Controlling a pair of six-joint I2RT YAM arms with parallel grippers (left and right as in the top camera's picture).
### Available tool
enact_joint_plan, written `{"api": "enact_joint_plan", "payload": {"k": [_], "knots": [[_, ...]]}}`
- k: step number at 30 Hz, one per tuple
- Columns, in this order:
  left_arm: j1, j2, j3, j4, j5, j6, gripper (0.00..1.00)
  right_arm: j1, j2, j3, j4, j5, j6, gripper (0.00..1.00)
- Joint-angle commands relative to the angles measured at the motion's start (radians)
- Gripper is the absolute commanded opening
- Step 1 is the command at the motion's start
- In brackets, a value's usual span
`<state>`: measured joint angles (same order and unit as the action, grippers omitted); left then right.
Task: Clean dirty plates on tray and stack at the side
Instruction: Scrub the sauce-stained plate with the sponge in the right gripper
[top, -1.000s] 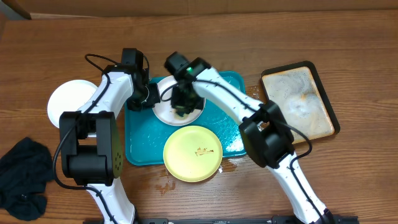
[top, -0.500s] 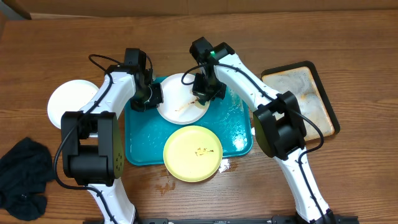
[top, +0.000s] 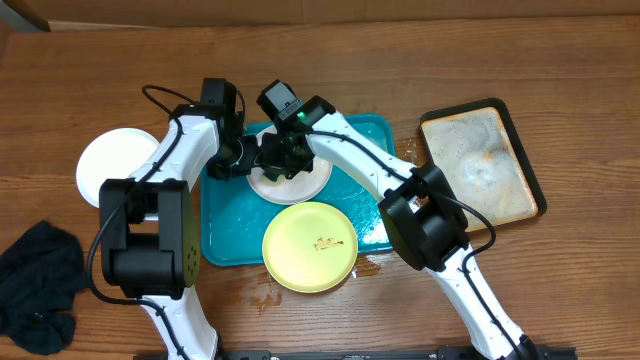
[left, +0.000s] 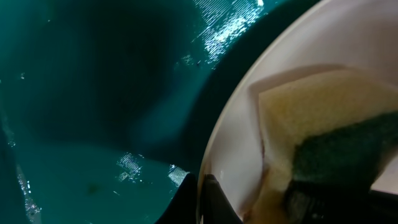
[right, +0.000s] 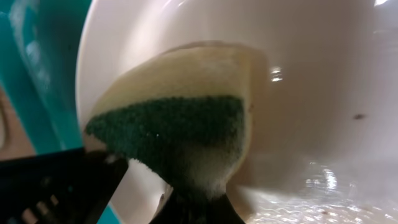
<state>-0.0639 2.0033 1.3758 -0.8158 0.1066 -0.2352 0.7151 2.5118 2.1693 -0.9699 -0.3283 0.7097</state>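
On the turquoise tray (top: 222, 225) lies a white plate (top: 308, 186). My left gripper (top: 243, 160) is shut on its left rim; in the left wrist view the rim (left: 217, 143) sits pinched between the fingertips of the gripper (left: 202, 202). My right gripper (top: 283, 160) is shut on a yellow-and-green sponge (right: 180, 130) pressed onto the plate's wet inside (right: 311, 74), near the left rim. A pale yellow-green plate (top: 310, 246) with a small smear overlaps the tray's front edge. Another white plate (top: 113, 160) sits on the table to the left.
A black-rimmed soapy tray (top: 482, 165) stands at the right. A dark cloth (top: 35, 288) lies at the front left. Water drops (top: 268, 295) spot the wood in front of the turquoise tray.
The right gripper swept the sponge to the plate's right side, then back to its left side. The left gripper has kept its hold on the rim.
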Motion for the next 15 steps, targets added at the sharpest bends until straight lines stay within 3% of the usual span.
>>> {"api": "enact_joint_plan", "payload": {"k": [1,15], "knots": [[-0.023,0.011,0.019,0.007,0.013,-0.005,0.04,-0.002,0.016,-0.003,0.015,-0.084,0.027,0.04],[-0.023,0.011,0.019,-0.007,0.013,-0.005,0.04,-0.118,0.016,-0.003,-0.179,0.185,0.106,0.04]]}}
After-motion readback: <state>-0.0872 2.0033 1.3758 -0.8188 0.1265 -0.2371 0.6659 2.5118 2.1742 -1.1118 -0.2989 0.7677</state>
